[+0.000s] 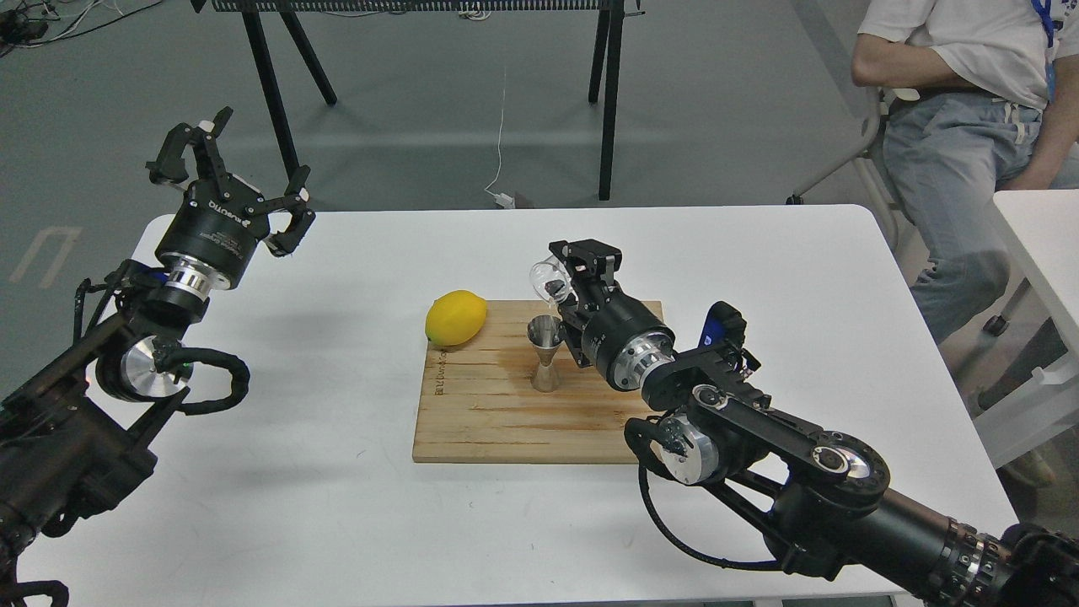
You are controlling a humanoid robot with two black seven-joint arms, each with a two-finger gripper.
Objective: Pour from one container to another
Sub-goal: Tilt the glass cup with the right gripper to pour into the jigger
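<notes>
The small clear glass beaker (546, 278) hangs tipped to the left, mouth down-left, just above the jigger, held in my right gripper (566, 271), which is shut on it. The shiny steel hourglass jigger (545, 351) stands upright on the wooden cutting board (506, 413), directly under the beaker's lip. My left gripper (236, 181) is raised over the table's far left corner, fingers spread open and holding nothing, far from both containers.
A yellow lemon (456, 317) rests at the board's back left corner. The white table (295, 472) carries the board. A seated person (969, 101) is at the back right, black stand legs (607, 101) behind the table, another white table (1045, 244) at right.
</notes>
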